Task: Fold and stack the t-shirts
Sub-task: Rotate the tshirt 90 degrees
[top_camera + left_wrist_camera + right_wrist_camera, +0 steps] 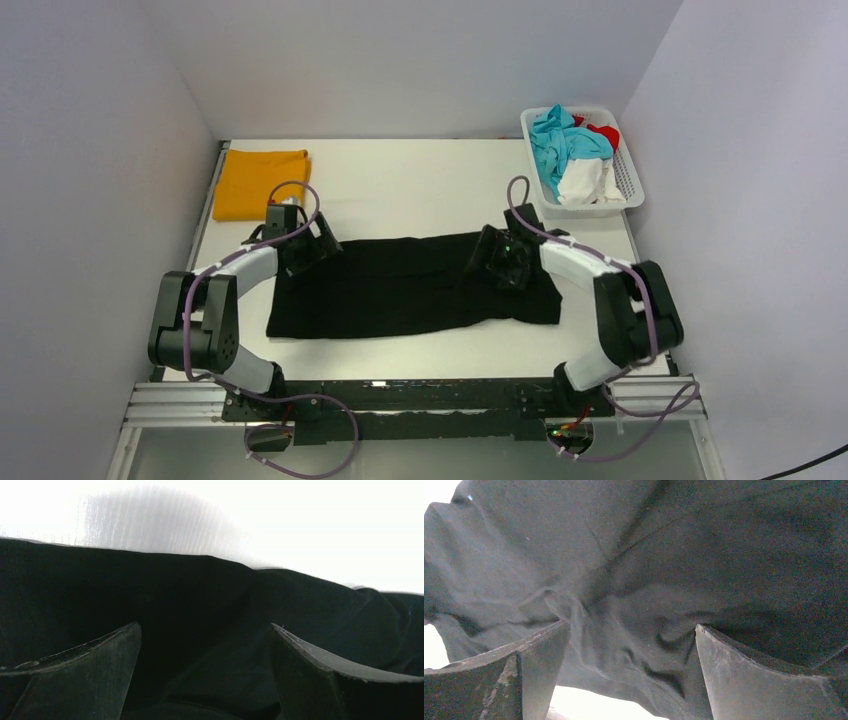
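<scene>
Black shirt (pixel 400 290) lies spread on the desk (pixel 420 180); left claw (pixel 316 250) and right claw (pixel 503 268), both wide, hang over its ends.

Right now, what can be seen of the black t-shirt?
The black t-shirt is plain soft cloth, creased, laid flat as a wide band across the middle of the white table, apart from the orange t-shirt. The open left gripper stands at its far left corner and the open right gripper over its far right part. Contact cannot be told.
</scene>
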